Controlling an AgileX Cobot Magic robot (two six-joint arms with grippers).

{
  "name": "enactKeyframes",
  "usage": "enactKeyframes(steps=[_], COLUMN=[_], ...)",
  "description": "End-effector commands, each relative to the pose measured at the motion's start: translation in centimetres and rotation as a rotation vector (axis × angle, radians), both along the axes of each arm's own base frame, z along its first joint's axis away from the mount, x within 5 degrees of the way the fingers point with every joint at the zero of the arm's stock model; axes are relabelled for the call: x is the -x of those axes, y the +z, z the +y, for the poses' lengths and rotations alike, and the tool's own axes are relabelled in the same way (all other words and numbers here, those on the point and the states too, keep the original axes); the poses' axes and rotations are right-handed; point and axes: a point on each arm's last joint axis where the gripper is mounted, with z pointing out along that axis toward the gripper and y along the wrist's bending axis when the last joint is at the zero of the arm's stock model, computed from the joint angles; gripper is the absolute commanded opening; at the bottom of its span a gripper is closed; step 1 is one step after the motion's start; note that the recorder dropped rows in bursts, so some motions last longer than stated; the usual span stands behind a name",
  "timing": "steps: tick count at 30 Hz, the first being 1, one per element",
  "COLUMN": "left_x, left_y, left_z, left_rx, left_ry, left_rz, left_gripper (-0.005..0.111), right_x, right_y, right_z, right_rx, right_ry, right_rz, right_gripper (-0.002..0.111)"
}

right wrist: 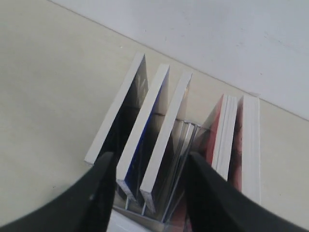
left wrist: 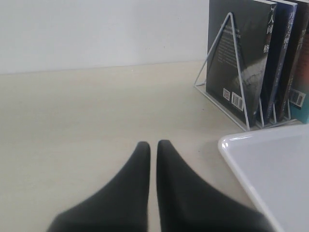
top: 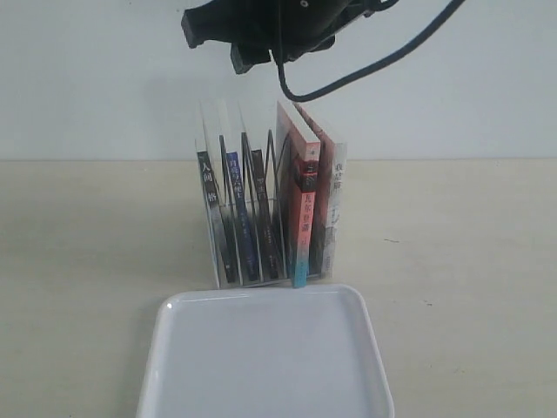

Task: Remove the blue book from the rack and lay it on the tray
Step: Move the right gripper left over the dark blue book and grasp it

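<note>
The blue book [top: 235, 209] stands upright, second from the left in the clear rack [top: 271, 152]; its narrow blue spine [left wrist: 280, 63] faces the white tray [top: 165, 326]. Seen from above, the blue book's [right wrist: 145, 128] top edge lies between my right gripper's [right wrist: 150, 157] open fingers, together with the black-spined book beside it. That gripper hovers over the rack [right wrist: 182, 145] and touches nothing. My right arm [top: 261, 22] hangs above the books. My left gripper [left wrist: 153, 144] is shut and empty, low over the table, left of the tray [left wrist: 270, 169] and rack [left wrist: 231, 72].
Two black-spined books [top: 207, 196] [top: 261, 196] flank the blue one. A red-and-teal-spined book [top: 302, 218] and a pale-spined book [top: 331, 205] lean at the rack's right end. A black cable [top: 383, 61] trails from the right arm. Beige table [top: 452, 261] surrounds everything.
</note>
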Motion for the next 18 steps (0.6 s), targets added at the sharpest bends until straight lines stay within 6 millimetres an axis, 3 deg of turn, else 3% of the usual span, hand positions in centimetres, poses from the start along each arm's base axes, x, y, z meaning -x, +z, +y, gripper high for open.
enactKeyframes(steps=[1,10,18], left_x=[0.0,0.0,0.0], left_y=[0.1,0.1,0.1], left_z=[0.0,0.0,0.0], left_rx=[0.0,0.0,0.0], left_ry=[0.002,0.002,0.002], left_rz=[-0.008,-0.008,-0.008], left_gripper=[0.004,0.004,0.004], right_x=[0.9,0.5,0.4], right_y=[0.5,-1.4,-2.8], right_z=[0.4,2.1,5.8], right_rx=[0.025,0.025,0.033], right_ry=[0.016,0.021,0.062], right_rz=[0.017,0.06,0.005], right_gripper=[0.043,0.043,0.043])
